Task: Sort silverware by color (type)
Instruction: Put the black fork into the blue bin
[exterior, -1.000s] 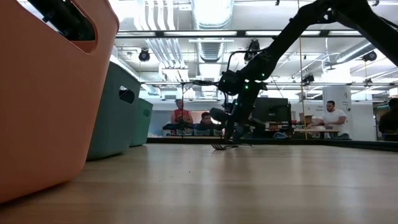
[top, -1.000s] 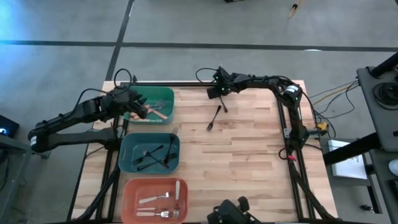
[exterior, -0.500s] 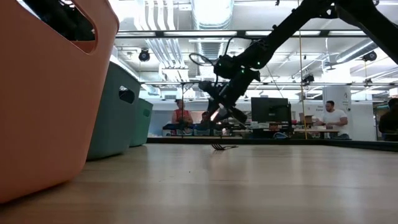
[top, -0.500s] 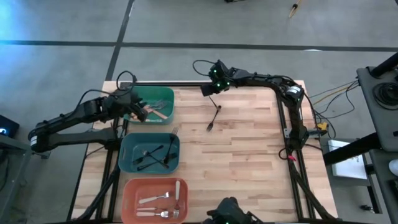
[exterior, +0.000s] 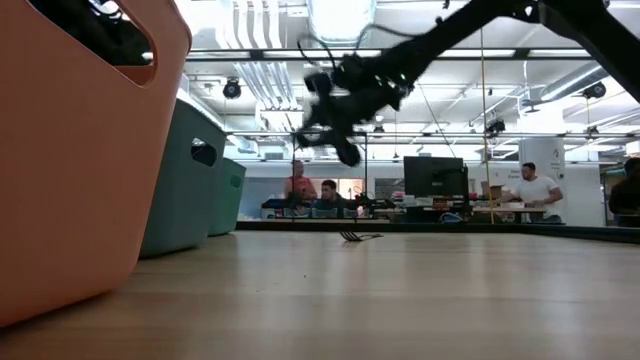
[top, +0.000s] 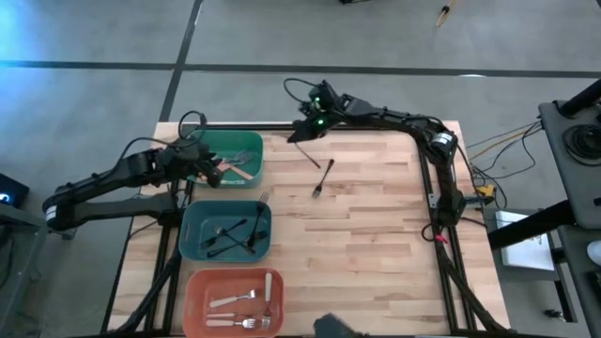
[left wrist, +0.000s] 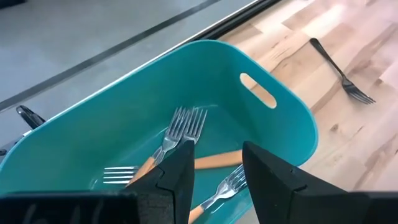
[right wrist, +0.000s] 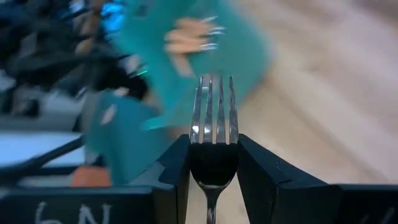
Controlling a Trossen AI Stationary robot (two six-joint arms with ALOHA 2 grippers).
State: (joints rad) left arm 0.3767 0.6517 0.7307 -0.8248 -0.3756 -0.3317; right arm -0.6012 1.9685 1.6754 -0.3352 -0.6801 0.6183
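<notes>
My right gripper (top: 300, 134) hangs high over the table's far edge, shut on a fork (right wrist: 213, 106) with metal tines and a dark neck; in the low view it is a blur (exterior: 335, 120). A black fork (top: 324, 178) lies flat on the wood below it. My left gripper (left wrist: 217, 152) stands open over the green bin (top: 246, 150), where orange-handled forks (left wrist: 177, 127) lie on the bottom. Nothing is between its fingers. My right gripper pinches the fork's neck (right wrist: 212, 163) between its two fingers, just behind the tines. The fork lies across the fingers, its handle hanging below them. It is lifted clear of the table, its handle end slanting down and away from the green bin.
A teal bin (top: 192, 230) with black forks sits at the middle left, and a salmon bin (top: 192, 296) with white-handled forks at the near left. Bare wood spreads across the table's middle and right. People sit in the room beyond the far edge.
My right gripper has risen from the tabletop beside the black fork and gone toward the table's left edge. It has tipped from pointing down to a slant, carrying a fork clear of the wood. The black fork on the table has stayed put.
</notes>
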